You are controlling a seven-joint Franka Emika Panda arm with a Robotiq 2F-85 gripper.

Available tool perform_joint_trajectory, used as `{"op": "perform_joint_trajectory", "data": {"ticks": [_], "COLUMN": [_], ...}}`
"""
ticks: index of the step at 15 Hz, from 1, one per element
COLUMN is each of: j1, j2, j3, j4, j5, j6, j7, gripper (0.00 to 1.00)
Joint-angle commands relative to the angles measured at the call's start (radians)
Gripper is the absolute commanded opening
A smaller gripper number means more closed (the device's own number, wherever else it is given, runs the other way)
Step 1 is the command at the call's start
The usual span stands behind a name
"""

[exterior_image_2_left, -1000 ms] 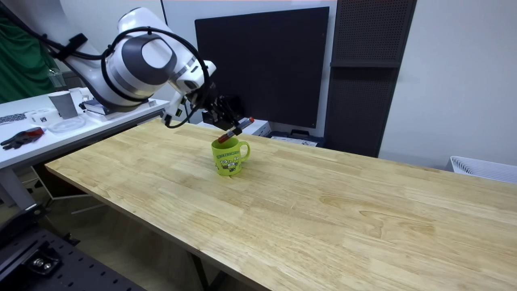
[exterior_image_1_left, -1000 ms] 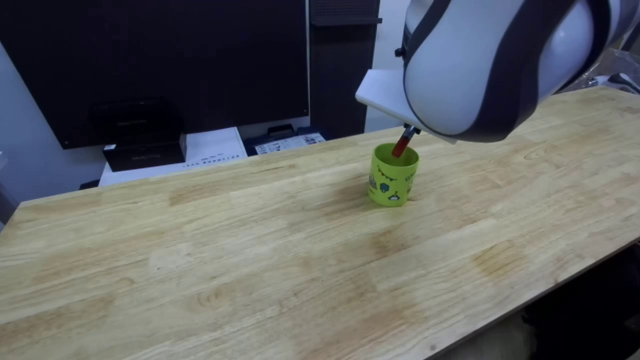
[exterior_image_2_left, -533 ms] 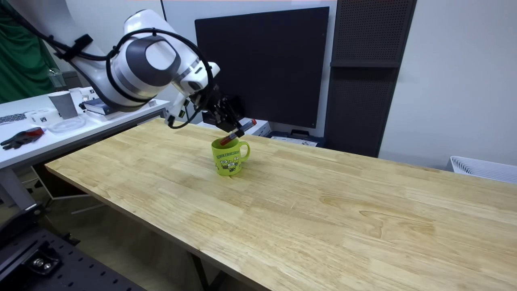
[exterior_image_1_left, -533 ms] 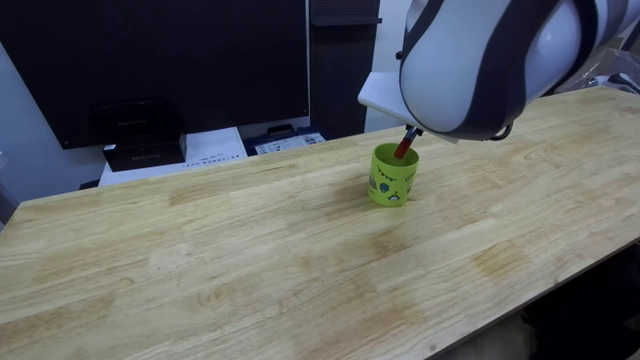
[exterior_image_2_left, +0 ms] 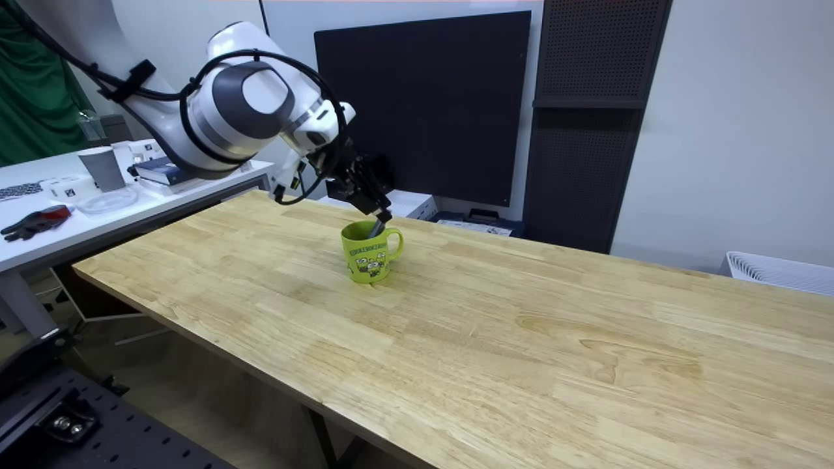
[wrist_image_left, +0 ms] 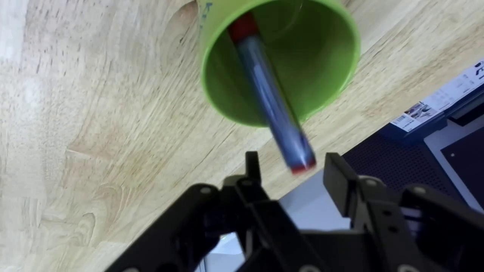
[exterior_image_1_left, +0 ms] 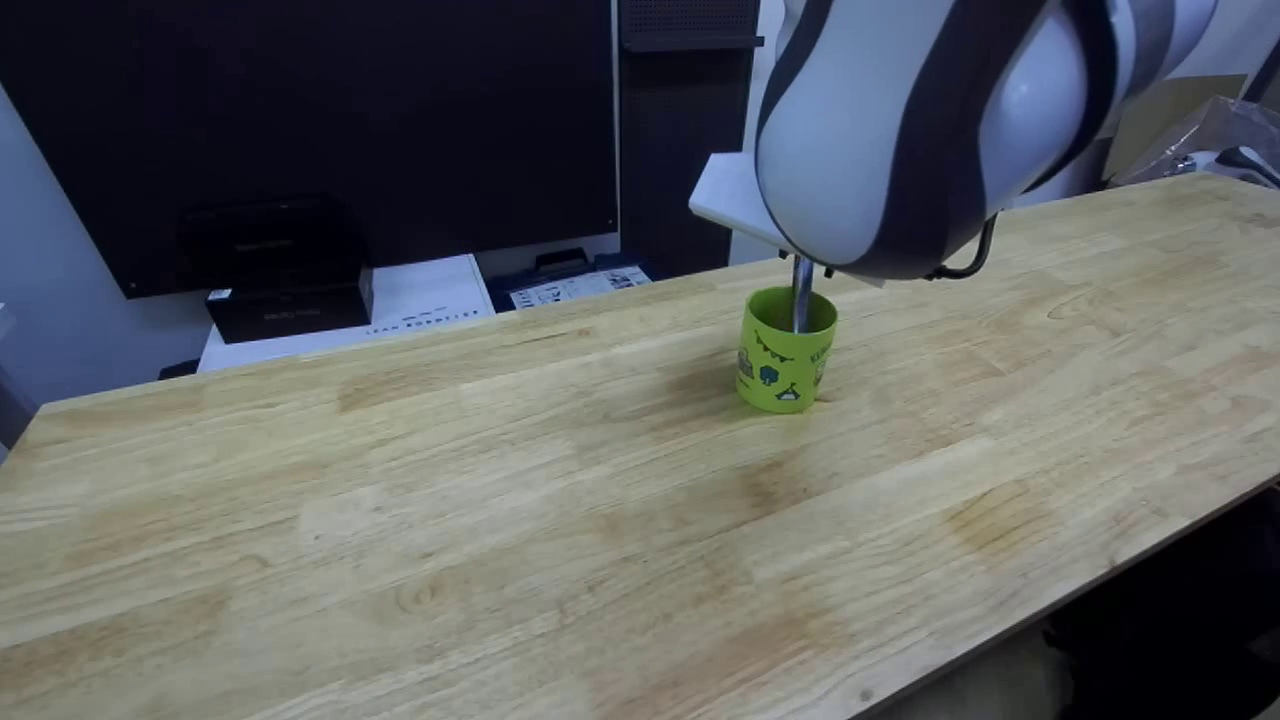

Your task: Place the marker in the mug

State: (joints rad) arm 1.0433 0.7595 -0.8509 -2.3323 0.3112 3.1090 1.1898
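Note:
The lime-green mug stands upright on the table in both exterior views (exterior_image_1_left: 775, 372) (exterior_image_2_left: 365, 257), with its handle at the right in one of them. It also shows in the wrist view (wrist_image_left: 321, 64). The marker, red with a bluish barrel, leans in the mug in the wrist view (wrist_image_left: 270, 98). Its red end is inside and its other end sticks out past the rim. Its upper part also shows in both exterior views (exterior_image_1_left: 802, 297) (exterior_image_2_left: 376, 228). My gripper (wrist_image_left: 292, 160) is open, a finger apart on each side of the marker's upper end. It is just above the mug in an exterior view (exterior_image_2_left: 383, 213).
The mug stands on a long wooden table (exterior_image_1_left: 450, 520). A white side table (exterior_image_2_left: 130, 208) with a grey cup (exterior_image_2_left: 102, 168) and a glove (exterior_image_2_left: 36, 221) stands beyond its end. Boxes (exterior_image_1_left: 290, 305) stand behind the table's back edge.
The gripper has opened and let go of the marker. The marker has dropped lower into the mug and stands steeper. The arm has shifted slightly; the mug has not moved.

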Motion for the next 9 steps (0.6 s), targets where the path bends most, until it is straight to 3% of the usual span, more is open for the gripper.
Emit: {"op": "perform_joint_trajectory", "data": {"ticks": [1, 4, 9], "j1": [-0.018, -0.021, -0.101], "j2": [-0.005, -0.026, -0.169], "j3": [0.008, 0.009, 0.043], "j4": [0.023, 0.018, 0.029], "j5": [0.0, 0.013, -0.033], "j6": [0.001, 0.017, -0.223], "j7": [-0.012, -0.006, -0.039], "gripper": [0.8, 0.98, 1.0]}}
